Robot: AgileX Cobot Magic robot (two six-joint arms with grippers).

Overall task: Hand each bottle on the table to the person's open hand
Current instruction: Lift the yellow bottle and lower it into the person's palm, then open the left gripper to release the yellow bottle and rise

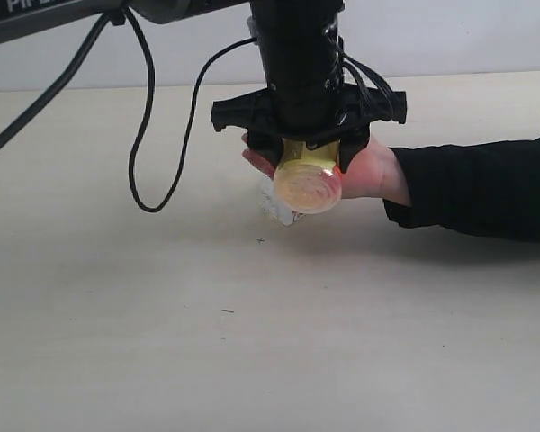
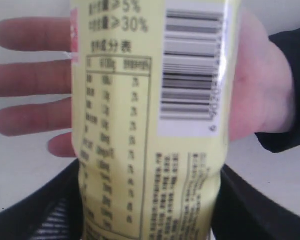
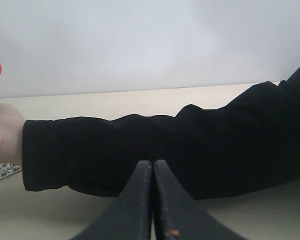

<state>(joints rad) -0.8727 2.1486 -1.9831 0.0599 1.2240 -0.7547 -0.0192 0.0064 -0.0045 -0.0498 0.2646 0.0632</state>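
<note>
One small yellow plastic bottle (image 1: 308,186) is hanging pinched in the black left claw (image 1: 310,158), right over the person's open palm (image 1: 374,171) above the pale beige table (image 1: 252,342); the right claw (image 3: 153,200) is pressing its fingers together.

wall (image 1: 477,36): plain off-white | table (image 1: 117,342): pale beige wood-look, few dark specks

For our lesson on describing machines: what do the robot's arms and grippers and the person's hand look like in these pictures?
The left arm is thick and black, with white lettering and a black cable looping beside it. The left gripper is black with a wide bracket. The right gripper has two slim, tapered black fingers. The person's hand is bare, with a black sleeve.
</note>
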